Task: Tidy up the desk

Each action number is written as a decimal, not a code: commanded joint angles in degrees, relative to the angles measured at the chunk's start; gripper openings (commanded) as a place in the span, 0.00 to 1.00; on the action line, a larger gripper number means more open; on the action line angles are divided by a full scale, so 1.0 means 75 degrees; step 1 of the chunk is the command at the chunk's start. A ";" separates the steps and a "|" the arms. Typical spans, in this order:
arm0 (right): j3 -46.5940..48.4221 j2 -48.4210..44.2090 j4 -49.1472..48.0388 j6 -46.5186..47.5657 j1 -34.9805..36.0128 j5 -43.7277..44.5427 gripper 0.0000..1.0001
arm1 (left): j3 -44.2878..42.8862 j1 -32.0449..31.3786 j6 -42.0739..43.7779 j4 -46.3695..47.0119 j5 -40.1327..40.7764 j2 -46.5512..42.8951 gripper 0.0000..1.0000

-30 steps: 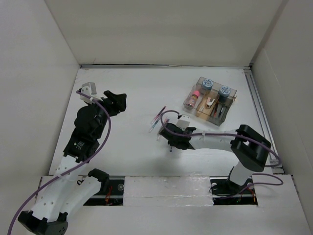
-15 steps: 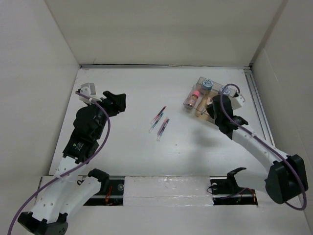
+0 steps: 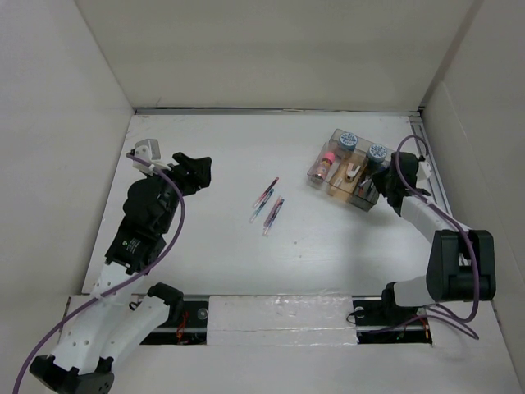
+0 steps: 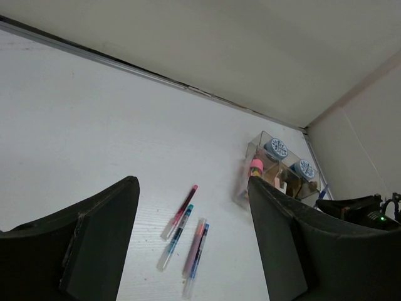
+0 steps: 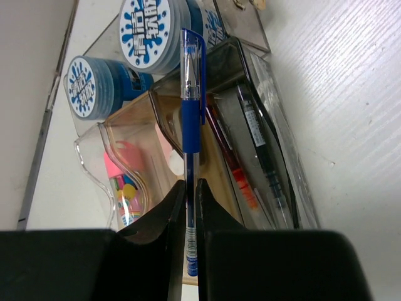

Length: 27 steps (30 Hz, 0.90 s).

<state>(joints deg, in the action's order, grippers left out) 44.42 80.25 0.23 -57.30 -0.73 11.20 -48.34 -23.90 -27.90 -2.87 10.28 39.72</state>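
Observation:
The desk (image 3: 221,148) is a white tabletop with several loose pens (image 3: 268,205) lying in two pairs near its middle; they also show in the left wrist view (image 4: 185,235). My right gripper (image 3: 384,182) is at the right end of the clear compartment box (image 3: 353,168). It is shut (image 5: 190,188) on a blue pen (image 5: 190,113), held over the box's compartment where a black and a red pen (image 5: 257,150) lie. My left gripper (image 3: 193,168) is open and empty (image 4: 193,182) above the desk's left part, well away from the pens.
The box holds two blue-lidded round tubs (image 5: 150,31) and a pink item (image 3: 327,160). A metal rail (image 3: 432,180) runs along the desk's right edge, just beside my right arm. White walls enclose the desk.
My right arm has swung from the loose pens at the middle over to the compartment box at the right, carrying the blue pen. The left arm has not moved.

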 commanded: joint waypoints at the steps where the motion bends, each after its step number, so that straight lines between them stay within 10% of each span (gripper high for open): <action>1: 0.0041 -0.0013 -0.0664 0.0222 -0.0195 -0.0450 0.00 | -0.0071 0.0034 0.0076 0.0277 -0.0024 -0.0012 0.67; 14: 0.0393 0.0644 -0.0628 0.0245 -0.0652 -0.1142 0.09 | -0.0094 0.0034 0.0076 0.0231 -0.0023 0.0035 0.67; 22: 0.0323 0.0024 -0.0546 0.0292 -0.0630 -0.1189 0.44 | -0.0059 0.0034 0.0076 0.0266 -0.0024 -0.0023 0.67; 27: 0.0147 -0.0668 -0.0604 0.0490 0.0654 -0.1037 0.11 | -0.0094 0.0034 0.0076 0.0219 -0.0047 0.0036 0.67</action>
<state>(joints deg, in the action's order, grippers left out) 45.50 78.81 -1.76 -54.98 -2.28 3.38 -48.34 -23.90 -27.90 -2.85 10.28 40.32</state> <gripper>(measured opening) 0.167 0.665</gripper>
